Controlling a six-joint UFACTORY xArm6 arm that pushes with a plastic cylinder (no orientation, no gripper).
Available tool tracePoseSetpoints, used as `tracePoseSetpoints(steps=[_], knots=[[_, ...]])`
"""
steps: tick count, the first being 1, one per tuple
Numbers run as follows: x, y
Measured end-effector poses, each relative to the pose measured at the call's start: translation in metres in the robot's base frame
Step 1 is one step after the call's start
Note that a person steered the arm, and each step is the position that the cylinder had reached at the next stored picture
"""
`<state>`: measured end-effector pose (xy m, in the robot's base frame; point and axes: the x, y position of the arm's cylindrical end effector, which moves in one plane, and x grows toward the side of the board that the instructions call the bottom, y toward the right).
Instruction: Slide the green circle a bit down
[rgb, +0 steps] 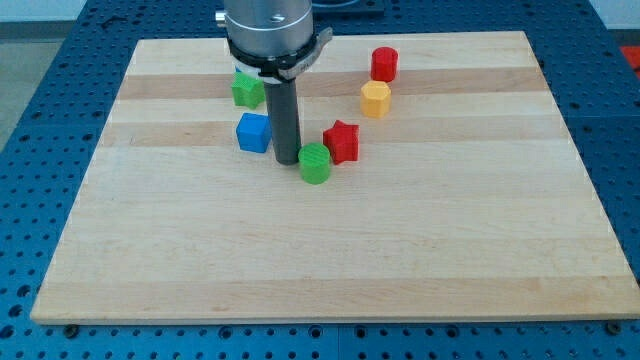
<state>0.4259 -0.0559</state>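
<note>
The green circle (315, 163) stands near the board's middle, touching the red star (342, 141) at its upper right. My tip (287, 160) rests on the board just left of the green circle, close to it or touching it. The blue cube (254, 132) is just left of the rod. The green star (247, 89) sits higher up, partly behind the arm's head.
A yellow hexagon (375, 98) and a red cylinder (384, 64) stand at the upper right of the group. The wooden board (320, 260) lies on a blue perforated table; its edges frame the view.
</note>
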Motion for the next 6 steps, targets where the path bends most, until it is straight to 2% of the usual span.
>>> tracePoseSetpoints(steps=[1,2,4,6], knots=[[-0.036,-0.013],[-0.038,-0.014],[-0.04,-0.021],[-0.006,0.018]])
